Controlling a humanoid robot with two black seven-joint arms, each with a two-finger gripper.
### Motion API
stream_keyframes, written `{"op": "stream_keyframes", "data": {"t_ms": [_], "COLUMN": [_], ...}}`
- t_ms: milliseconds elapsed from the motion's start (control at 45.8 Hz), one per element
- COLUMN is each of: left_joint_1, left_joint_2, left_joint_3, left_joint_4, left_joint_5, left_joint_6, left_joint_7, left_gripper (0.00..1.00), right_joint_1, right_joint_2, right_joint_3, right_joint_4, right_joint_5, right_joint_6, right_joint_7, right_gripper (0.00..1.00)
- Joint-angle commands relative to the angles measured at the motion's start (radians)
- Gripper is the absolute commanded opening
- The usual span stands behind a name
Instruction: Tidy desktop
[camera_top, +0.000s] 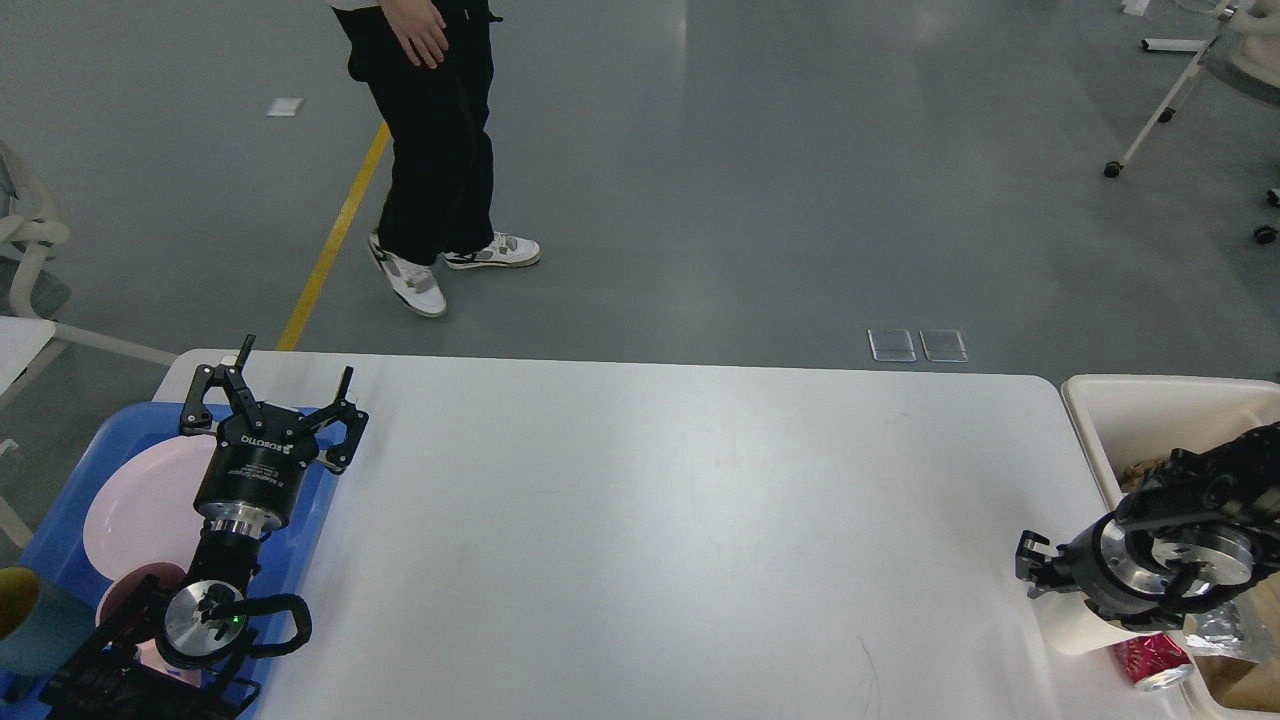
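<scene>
The desktop (640, 520) is smooth, matt white. At its left edge, the blue tray (60, 520) is glossy plastic; the pink plate (140, 500) in it has a satin sheen. At the right edge, the cup (1070, 632) looks like matt paper, the red can (1150, 662) glossy metal, the foil (1220, 625) crinkled and shiny, the beige bin (1130, 410) smooth plastic.

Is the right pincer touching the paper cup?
Cannot tell. In the head view the right pincer overlaps the top of the paper cup, seen end-on, so neither contact nor a gap shows plainly.
</scene>
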Motion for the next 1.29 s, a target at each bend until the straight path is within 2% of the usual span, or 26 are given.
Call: {"op": "stream_keyframes", "data": {"t_ms": [0, 131, 437, 481, 678, 765, 1005, 1093, 1268], "left_joint_1": [0.000, 0.000, 0.000, 0.000, 0.000, 0.000, 0.000, 0.000, 0.000], "left_joint_2": [0.000, 0.000, 0.000, 0.000, 0.000, 0.000, 0.000, 0.000, 0.000], "left_joint_3": [0.000, 0.000, -0.001, -0.001, -0.001, -0.001, 0.000, 0.000, 0.000], "left_joint_4": [0.000, 0.000, 0.000, 0.000, 0.000, 0.000, 0.000, 0.000, 0.000], "left_joint_5": [0.000, 0.000, 0.000, -0.001, 0.000, 0.000, 0.000, 0.000, 0.000], "left_joint_6": [0.000, 0.001, 0.000, 0.000, 0.000, 0.000, 0.000, 0.000, 0.000], "left_joint_7": [0.000, 0.000, 0.000, 0.002, 0.002, 0.002, 0.002, 0.002, 0.002], "left_gripper": [0.96, 0.96, 0.96, 0.96, 0.96, 0.96, 0.96, 0.96, 0.96], "right_joint_1": [-0.002, 0.004, 0.017, 0.047, 0.312, 0.458, 0.894, 1.044, 1.150], "right_joint_2": [0.000, 0.001, 0.023, 0.014, -0.059, -0.052, 0.024, 0.073, 0.083], "right_joint_3": [0.000, 0.000, 0.002, 0.000, -0.049, -0.138, -0.370, -0.419, -0.488], "right_joint_4": [0.001, -0.001, 0.008, 0.021, 0.076, 0.091, 0.266, 0.384, 0.436], "right_joint_5": [0.001, 0.011, 0.020, 0.022, 0.074, 0.077, 0.085, 0.086, 0.139], "right_joint_6": [-0.001, -0.009, 0.038, 0.071, 0.408, 0.505, 0.630, 0.667, 0.654], "right_joint_7": [0.000, -0.002, -0.005, -0.003, -0.002, -0.002, -0.003, -0.003, -0.003], "right_gripper": [0.00, 0.00, 0.00, 0.00, 0.00, 0.00, 0.00, 0.00, 0.00]}}
